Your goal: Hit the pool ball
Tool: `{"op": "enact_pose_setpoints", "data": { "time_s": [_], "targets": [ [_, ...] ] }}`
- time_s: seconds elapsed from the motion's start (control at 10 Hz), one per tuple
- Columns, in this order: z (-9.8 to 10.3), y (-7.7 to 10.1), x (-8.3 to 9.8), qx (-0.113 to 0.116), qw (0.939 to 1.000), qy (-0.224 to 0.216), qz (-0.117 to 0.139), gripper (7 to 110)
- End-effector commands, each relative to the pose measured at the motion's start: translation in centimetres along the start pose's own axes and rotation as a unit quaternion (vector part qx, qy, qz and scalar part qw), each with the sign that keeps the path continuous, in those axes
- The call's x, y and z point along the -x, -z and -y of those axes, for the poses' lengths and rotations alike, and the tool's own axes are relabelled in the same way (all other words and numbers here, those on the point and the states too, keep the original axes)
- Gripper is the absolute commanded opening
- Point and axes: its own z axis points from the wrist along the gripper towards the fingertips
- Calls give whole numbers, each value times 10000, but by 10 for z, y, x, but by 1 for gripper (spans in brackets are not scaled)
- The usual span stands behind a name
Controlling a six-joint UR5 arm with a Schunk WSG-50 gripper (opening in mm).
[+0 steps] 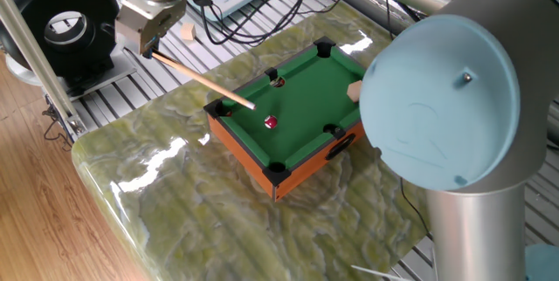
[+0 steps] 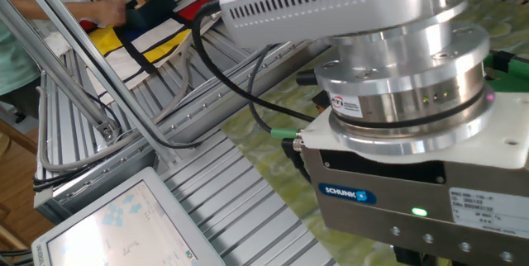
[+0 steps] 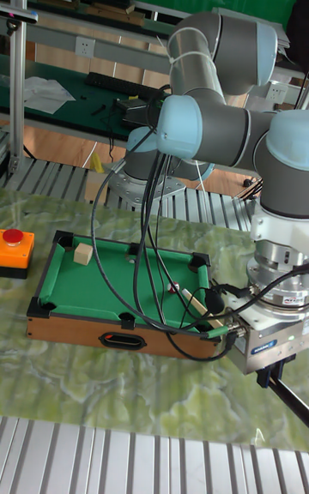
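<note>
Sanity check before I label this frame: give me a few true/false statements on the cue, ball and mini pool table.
1. The pincer holds a wooden cue stick. True.
2. The pool ball sits in a corner pocket. False: it rests on the open green felt.
3. The cue tip is touching the ball. False: the tip stops short, with felt visible between them.
4. A tan cube lies on the pool table. True.
5. The red button sits on the felt. False: it is on an orange box beside the table.
</note>
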Motion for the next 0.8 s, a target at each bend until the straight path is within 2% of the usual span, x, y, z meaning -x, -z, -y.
{"op": "enact_pose_setpoints", "data": {
  "time_s": [0.0,0.4,0.7],
  "targets": [
    [1,1,-1,-17,9999,120,-63,7],
    [2,2,-9,-37,9994,266,-233,7],
    [-4,5,3,115,9997,228,-54,7]
  ]
}}
